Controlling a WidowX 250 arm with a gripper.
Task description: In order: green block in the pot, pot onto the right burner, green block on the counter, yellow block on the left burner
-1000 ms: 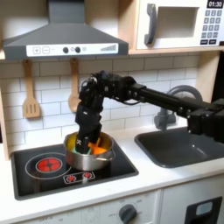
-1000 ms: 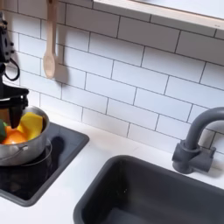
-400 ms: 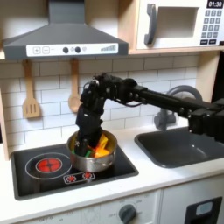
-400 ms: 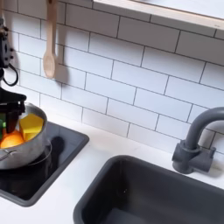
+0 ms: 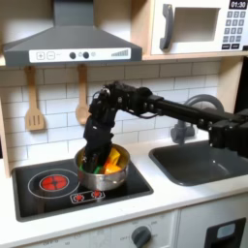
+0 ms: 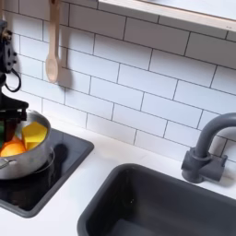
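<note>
We see the gripper [image 5: 91,155] lowered into the pot [image 5: 97,178] on the cooktop's right burner, the green block [image 5: 93,159] at its fingertips. The yellow block [image 6: 34,134] lies beside it inside the pot. We cannot tell whether the claw is clamped.

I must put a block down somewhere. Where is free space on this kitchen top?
Free: the counter strip between the cooktop and the sink, and the left burner in the first exterior view. Crowded: the right burner, where the pot sits with the hand over it.
</note>
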